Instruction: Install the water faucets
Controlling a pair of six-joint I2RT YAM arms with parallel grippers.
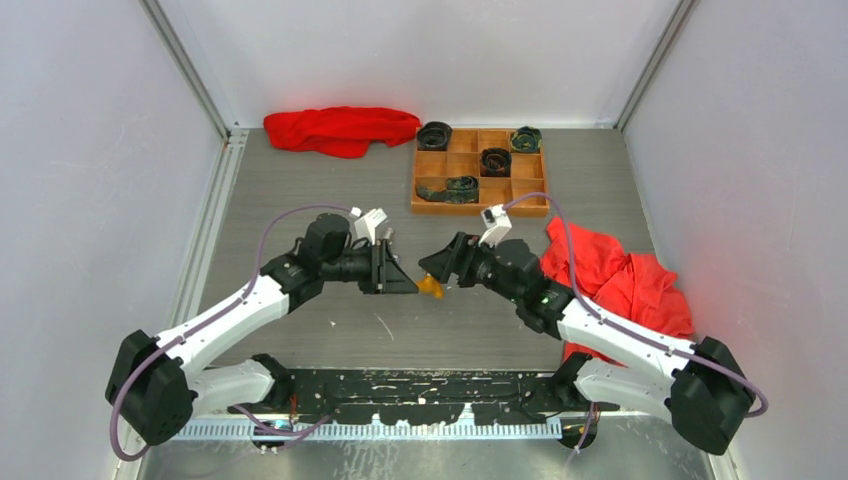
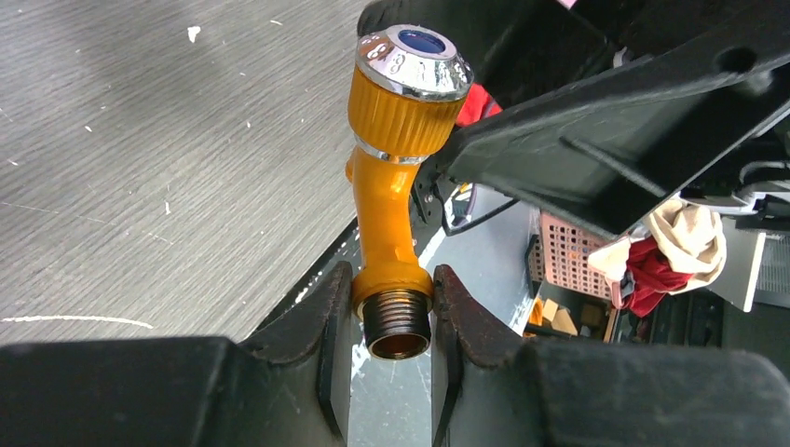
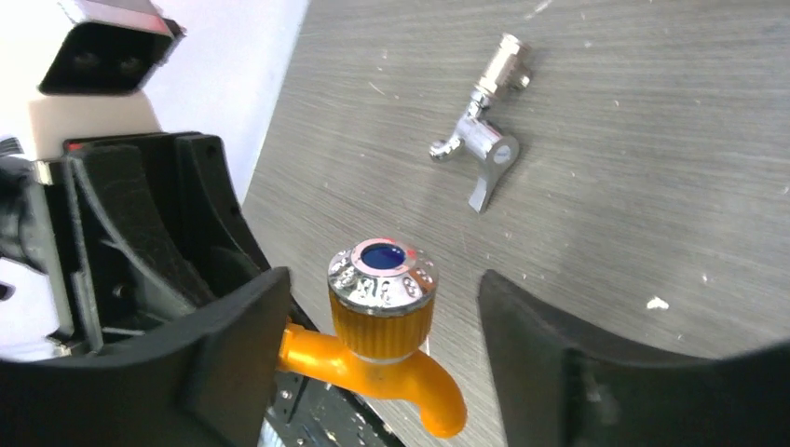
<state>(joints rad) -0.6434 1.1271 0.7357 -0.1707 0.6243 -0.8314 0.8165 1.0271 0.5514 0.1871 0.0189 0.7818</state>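
The left gripper (image 2: 396, 324) is closed narrowly on the orange-yellow faucet (image 2: 384, 214). Its two dark pads (image 2: 328, 321) press on either side of the brass threaded end (image 2: 399, 328), just below the orange body. The faucet stands out from the jaws, with its ribbed collar and its chrome cap with a blue centre at the far end.

The right gripper (image 3: 380, 284) faces it with its jaws spread around that capped end. The cap (image 3: 382, 272) sits between the two black fingers. One finger (image 3: 233, 326) lies just beside the collar and covers part of the orange body; whether it touches the faucet cannot be told. The other finger (image 3: 559, 358) stands visibly apart, with bare table showing in the gap. This gripper is not gripping the faucet.

From above, the two grippers meet tip to tip over the middle of the grey table (image 1: 300, 190), with the faucet between them.

The silver faucet (image 3: 484, 149) lies on its side on the table beyond the right gripper, touched by nothing.

Further back is a wooden compartment tray (image 1: 480, 205) holding dark round rolled items (image 1: 495, 160). A red cloth (image 1: 340, 130) lies to its left, and another red cloth (image 1: 625, 280) lies under the right arm.
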